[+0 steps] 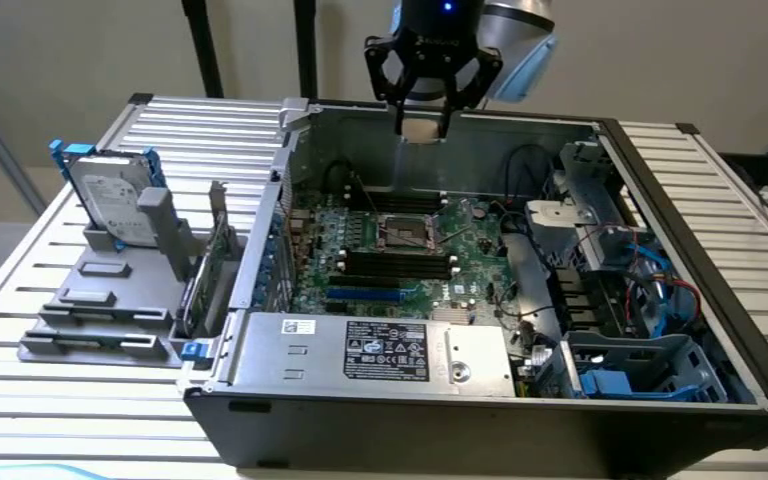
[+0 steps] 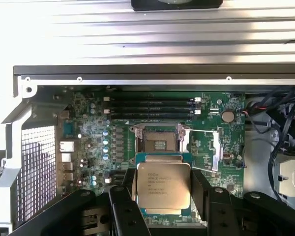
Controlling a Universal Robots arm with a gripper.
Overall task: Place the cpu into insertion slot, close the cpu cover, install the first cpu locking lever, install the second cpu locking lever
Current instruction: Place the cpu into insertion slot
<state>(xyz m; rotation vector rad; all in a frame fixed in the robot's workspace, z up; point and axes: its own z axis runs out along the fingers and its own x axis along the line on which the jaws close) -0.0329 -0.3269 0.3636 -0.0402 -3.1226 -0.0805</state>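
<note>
The cpu [image 2: 163, 186] is gripped by its side edges between the fingers [image 2: 122, 209], hanging above the open computer case [image 1: 491, 432]. The insertion slot [image 2: 159, 142] lies uncovered below, well apart.

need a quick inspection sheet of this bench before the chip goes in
surface: slatted silver metal table, open black computer case on it
job's things: silvery-beige square cpu held above the green board; square silver-framed insertion slot bare, no chip in it
clutter: grey hard drive upright in a grey plastic rack beside the case
grippers: black gripper, jaws closed on the cpu
cables: blue and red cables inside the case, the exterior view's right
surroundings: pale wall, black poles
</note>
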